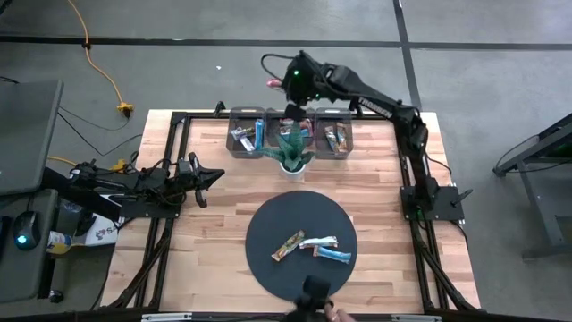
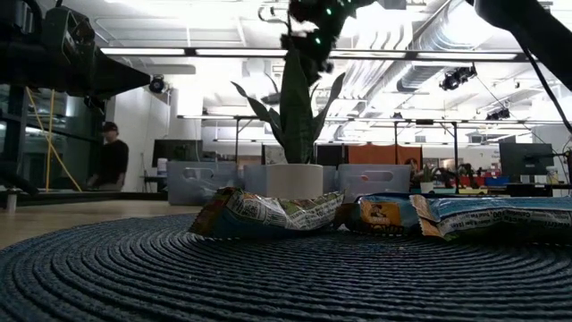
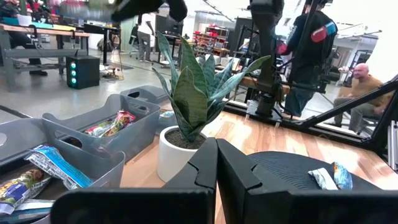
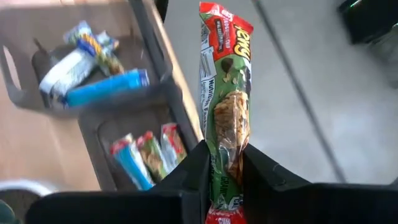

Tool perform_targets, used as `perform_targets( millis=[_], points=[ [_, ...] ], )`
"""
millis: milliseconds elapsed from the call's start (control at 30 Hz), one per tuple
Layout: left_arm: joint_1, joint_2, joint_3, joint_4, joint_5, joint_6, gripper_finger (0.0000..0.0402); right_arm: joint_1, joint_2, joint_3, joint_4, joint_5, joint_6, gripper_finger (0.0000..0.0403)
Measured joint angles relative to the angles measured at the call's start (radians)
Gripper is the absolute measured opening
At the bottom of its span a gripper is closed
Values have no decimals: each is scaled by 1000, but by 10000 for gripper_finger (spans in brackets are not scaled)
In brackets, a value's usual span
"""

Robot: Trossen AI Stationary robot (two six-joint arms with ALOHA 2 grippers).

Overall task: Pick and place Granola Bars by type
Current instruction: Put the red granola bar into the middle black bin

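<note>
The right tool grips a green-wrapped granola bar above the grey bins at the surface's far edge, so the drop comes next, needing the matching bin (left tool waits closed).

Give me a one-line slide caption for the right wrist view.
Right gripper holds a green-and-red granola bar upright above the grey bins of sorted bars.
</note>
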Motion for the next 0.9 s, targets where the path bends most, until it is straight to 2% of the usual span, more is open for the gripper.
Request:
perform_targets(
  millis=[233,433,900],
  points=[
    [0,0,0,0,0,0,1,-106,0,-97,-15,-186,0,48],
    [0,0,0,0,0,0,1,-137,-2,-217,23,-320,-7,51],
    [0,0,0,0,0,0,1,-142,-2,-403,169,-379,-24,49]
  ],
)
